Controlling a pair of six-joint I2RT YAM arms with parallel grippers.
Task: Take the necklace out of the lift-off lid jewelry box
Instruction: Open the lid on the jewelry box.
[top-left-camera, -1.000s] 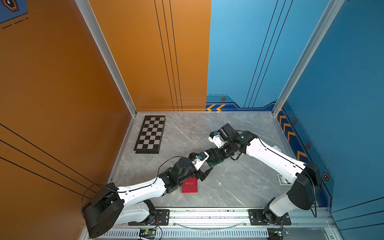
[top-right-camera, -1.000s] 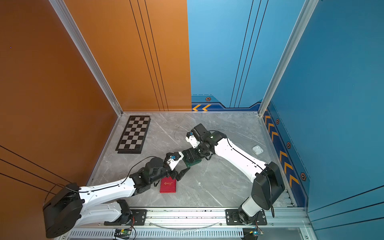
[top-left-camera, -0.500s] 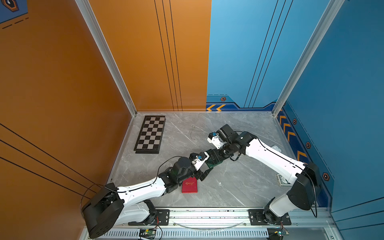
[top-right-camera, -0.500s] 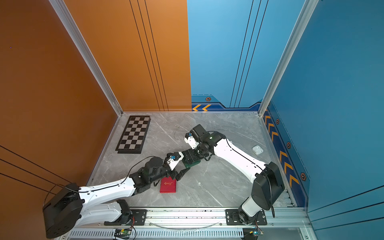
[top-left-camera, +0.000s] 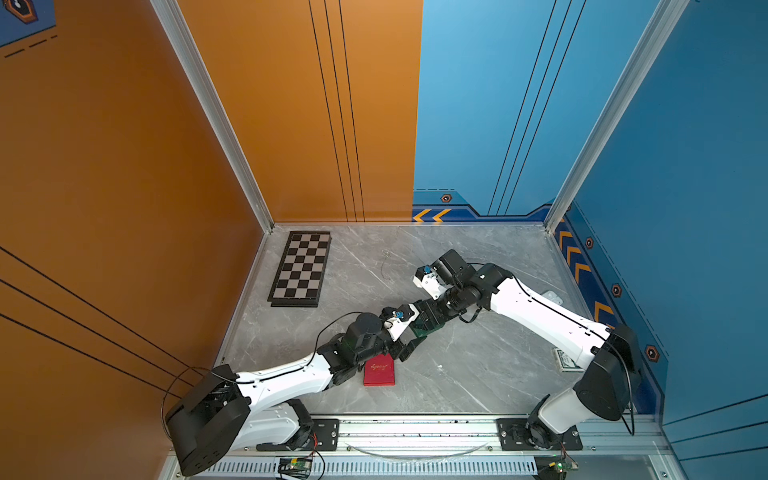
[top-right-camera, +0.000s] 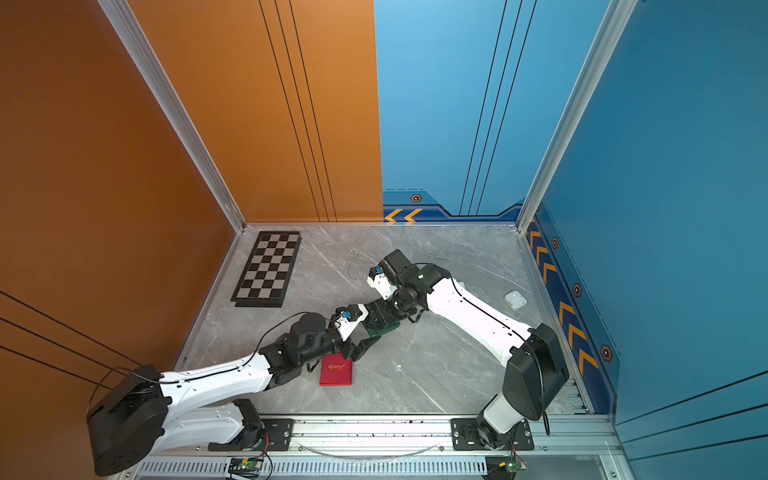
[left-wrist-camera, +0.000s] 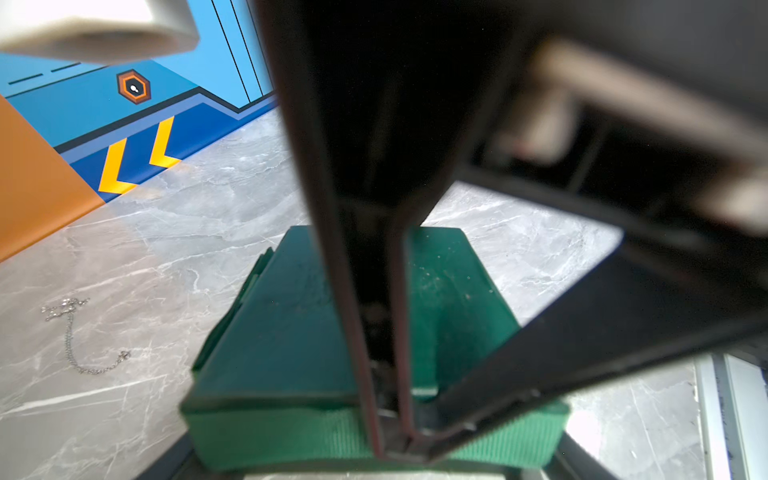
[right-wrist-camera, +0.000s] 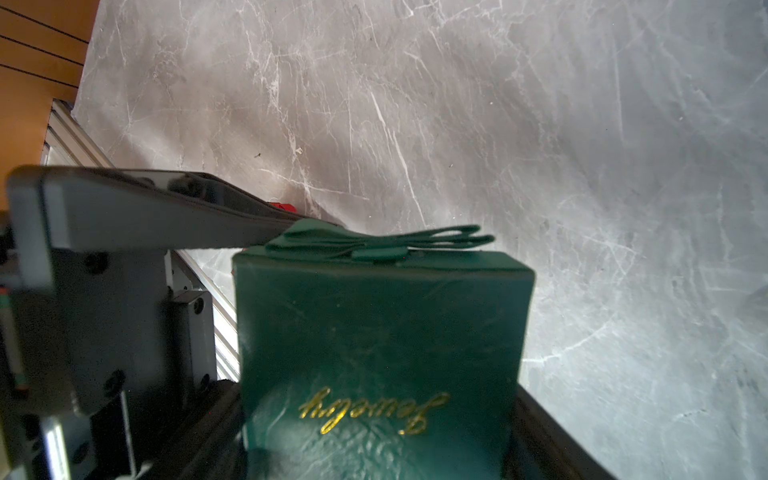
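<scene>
While right gripper pinches green jewelry box by sides, left gripper stands spread, straddling it. Lid on, necklace unseen; silver chain lies apart on marble tabletop. I fear left gripper clamping lid with base, jamming or tipping box.

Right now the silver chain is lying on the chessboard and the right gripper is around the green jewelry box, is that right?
Not quite: the silver chain lies on the bare marble table beside the chessboard, not on it, as a top view shows. The right gripper is around the green jewelry box.
</scene>
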